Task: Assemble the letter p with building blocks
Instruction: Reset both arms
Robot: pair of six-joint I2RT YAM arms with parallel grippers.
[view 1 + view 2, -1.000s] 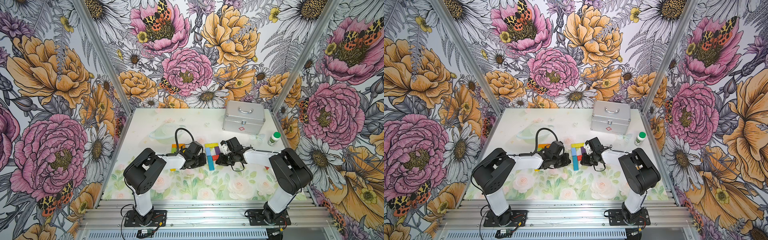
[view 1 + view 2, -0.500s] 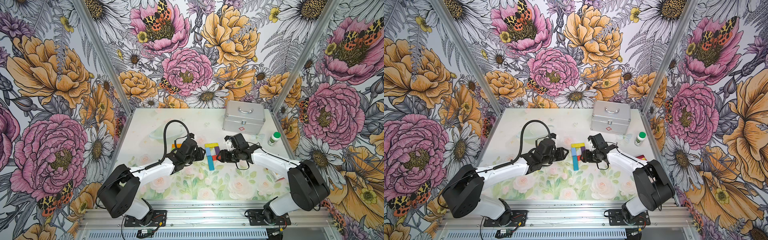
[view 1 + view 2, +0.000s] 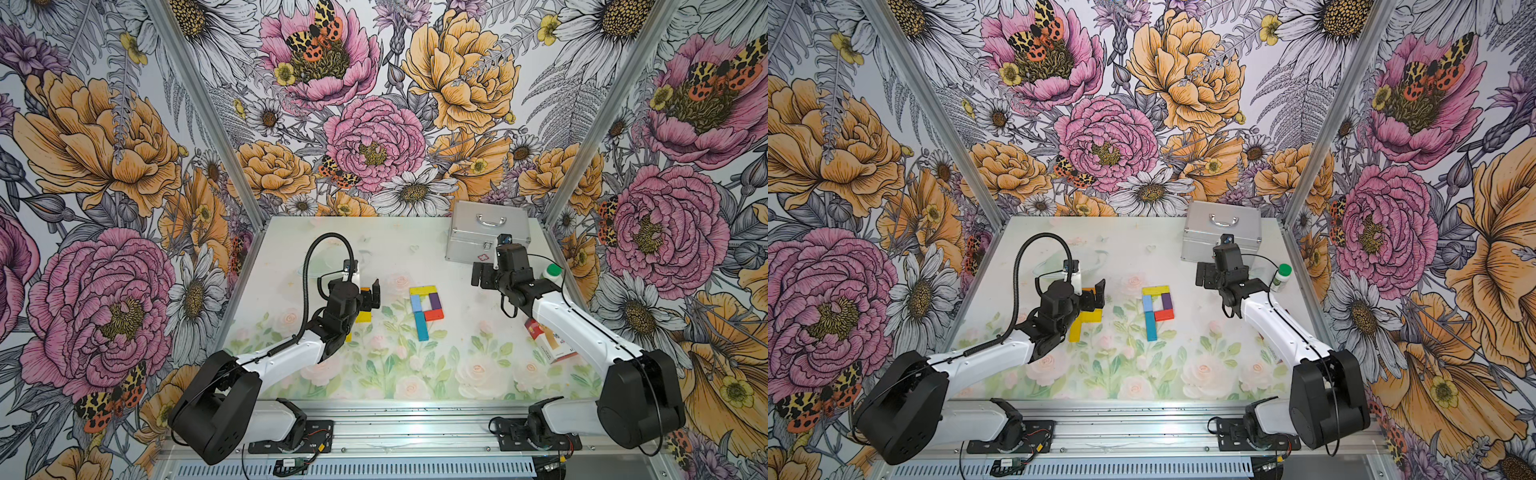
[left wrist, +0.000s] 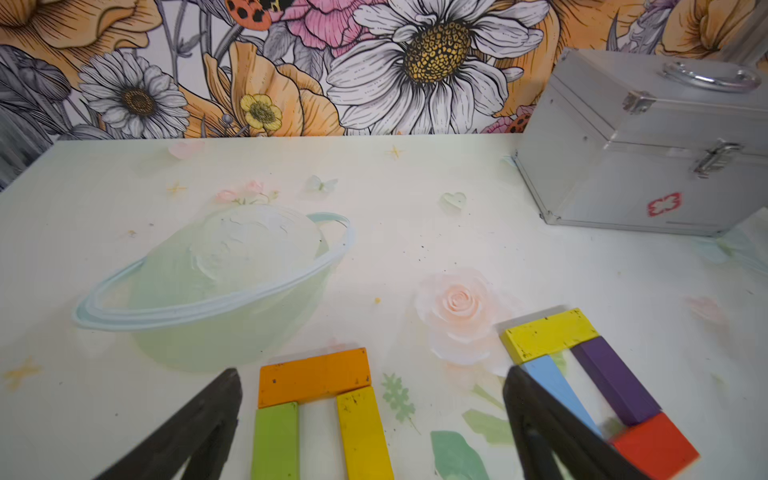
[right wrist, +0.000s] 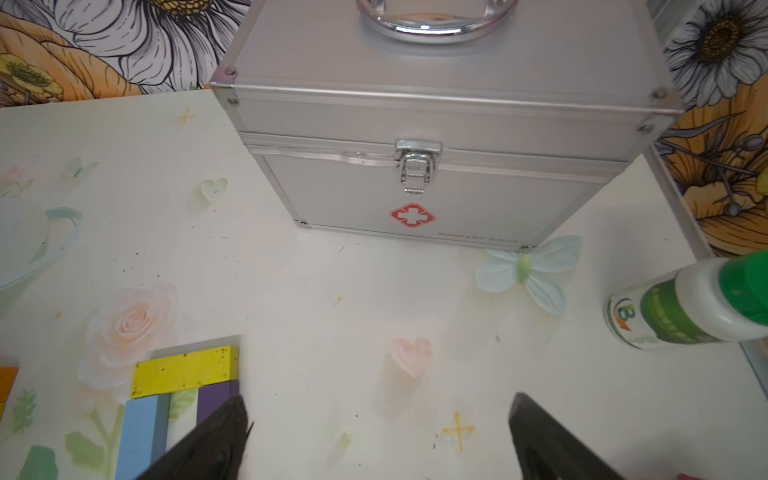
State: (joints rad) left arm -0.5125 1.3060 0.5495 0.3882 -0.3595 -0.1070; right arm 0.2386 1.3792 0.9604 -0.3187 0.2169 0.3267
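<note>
In both top views, five building blocks (image 3: pixel 420 326) lay as a finished P mid-tabletop (image 3: pixel 399 374), between the arms and touched by neither. The left wrist view showed the left end effector (image 4: pixel 372 374) spread apart and empty near another P of orange, green and yellow blocks (image 4: pixel 363 432). In the right wrist view, the right end effector (image 5: pixel 378 399) was likewise apart and empty, facing a silver first-aid case (image 5: pixel 436 104).

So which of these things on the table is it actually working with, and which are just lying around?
Part of the job: the five blocks laid as a P; the orange, green and yellow blocks laid as another P.
Just lying about: the silver case; the green-capped bottle; the red-and-white carton.
</note>
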